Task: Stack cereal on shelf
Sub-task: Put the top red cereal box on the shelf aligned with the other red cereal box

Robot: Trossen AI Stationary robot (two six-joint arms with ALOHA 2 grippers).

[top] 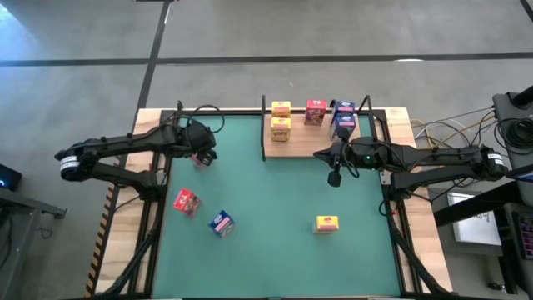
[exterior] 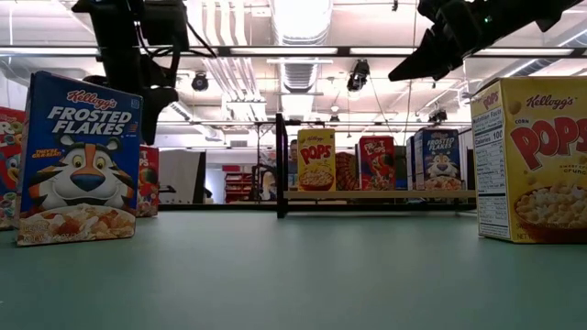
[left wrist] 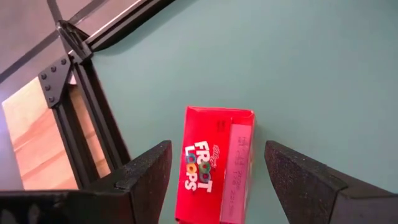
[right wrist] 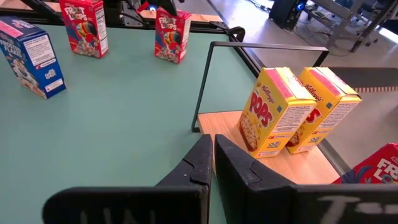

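Left wrist view: left gripper (left wrist: 214, 180) spread, straddling red box (left wrist: 217, 165); right gripper (right wrist: 213, 155) pressed together near shelf (right wrist: 230, 127) edge.

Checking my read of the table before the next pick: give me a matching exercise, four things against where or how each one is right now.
Things:
1. Froot Loops box
2. Frosted Flakes box
3. two Pops boxes
4. right gripper

States:
a. shut, empty, near the shelf's front edge
b. on the mat under the left gripper's open fingers
c. on the shelf, one behind the other
d. on the mat, no gripper near

Pairs: 1-b, 2-d, 3-c, 4-a
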